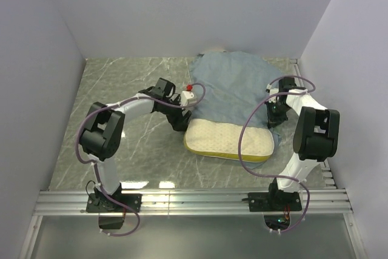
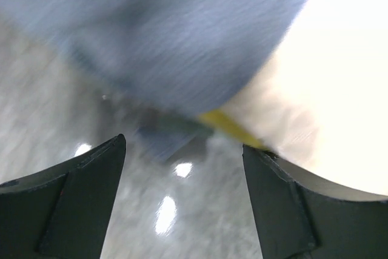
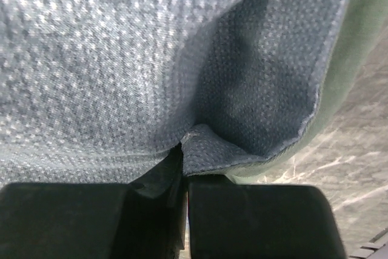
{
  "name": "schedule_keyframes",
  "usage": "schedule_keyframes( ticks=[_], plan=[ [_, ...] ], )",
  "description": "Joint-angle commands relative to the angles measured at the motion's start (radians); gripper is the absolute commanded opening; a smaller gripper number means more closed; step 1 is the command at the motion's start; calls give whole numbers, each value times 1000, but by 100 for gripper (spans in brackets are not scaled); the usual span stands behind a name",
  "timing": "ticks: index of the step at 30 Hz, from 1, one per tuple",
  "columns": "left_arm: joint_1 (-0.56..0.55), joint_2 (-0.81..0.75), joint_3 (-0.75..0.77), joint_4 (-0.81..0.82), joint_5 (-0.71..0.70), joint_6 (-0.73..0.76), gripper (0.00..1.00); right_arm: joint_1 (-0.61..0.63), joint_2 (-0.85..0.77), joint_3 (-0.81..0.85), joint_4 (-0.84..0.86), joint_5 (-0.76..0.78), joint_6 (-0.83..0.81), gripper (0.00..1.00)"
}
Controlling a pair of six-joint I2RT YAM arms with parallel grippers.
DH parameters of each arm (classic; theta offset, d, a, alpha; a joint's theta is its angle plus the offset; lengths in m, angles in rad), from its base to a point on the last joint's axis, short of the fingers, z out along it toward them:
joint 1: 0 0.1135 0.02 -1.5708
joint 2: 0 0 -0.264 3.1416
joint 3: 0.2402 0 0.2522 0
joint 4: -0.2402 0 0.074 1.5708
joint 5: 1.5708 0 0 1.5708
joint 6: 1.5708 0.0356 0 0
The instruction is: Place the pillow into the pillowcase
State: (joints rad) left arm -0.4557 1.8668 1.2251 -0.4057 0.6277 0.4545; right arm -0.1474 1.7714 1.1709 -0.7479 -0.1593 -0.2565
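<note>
- On the right gripper [image 3: 183,177], the jaws were pinched shut on the pillowcase [image 3: 121,59] hem.
- On the left gripper [image 2: 183,150], the jaws stood apart, empty, just beside the pillow [image 2: 339,89] corner.
- The pillow lay on the tabletop [image 1: 121,89], far edge meeting the pillowcase; the left jaws likely needed the hem too, to spread the mouth.

Left gripper [image 2: 183,145] spread wide, its two black fingers [image 2: 73,204] holding nothing, the grey marbled table [image 2: 200,216] showing between them. Just beyond, the blurred blue-grey fabric pillowcase [image 2: 170,34] overlaps the cream-white foam pillow [image 2: 339,89] on the right, with the yellow side edge [image 2: 227,125] peeking out beneath.
</note>
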Motion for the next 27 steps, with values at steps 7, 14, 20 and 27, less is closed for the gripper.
schedule_keyframes(
  ticks=[7, 14, 20, 27],
  plan=[
    [-133, 90, 82, 142, 78, -137, 76, -3, 8, 4, 1, -123, -41, 0],
    [-129, 86, 57, 107, 95, -197, 25, -7, -49, 19, -135, -391, -124, 0],
    [79, -144, 34, -28, 257, -292, 0, -75, -231, 145, -350, -610, -181, 0],
    [224, -451, 109, -79, 378, -446, 0, -196, -331, 413, -469, -873, -119, 0]
  ],
)
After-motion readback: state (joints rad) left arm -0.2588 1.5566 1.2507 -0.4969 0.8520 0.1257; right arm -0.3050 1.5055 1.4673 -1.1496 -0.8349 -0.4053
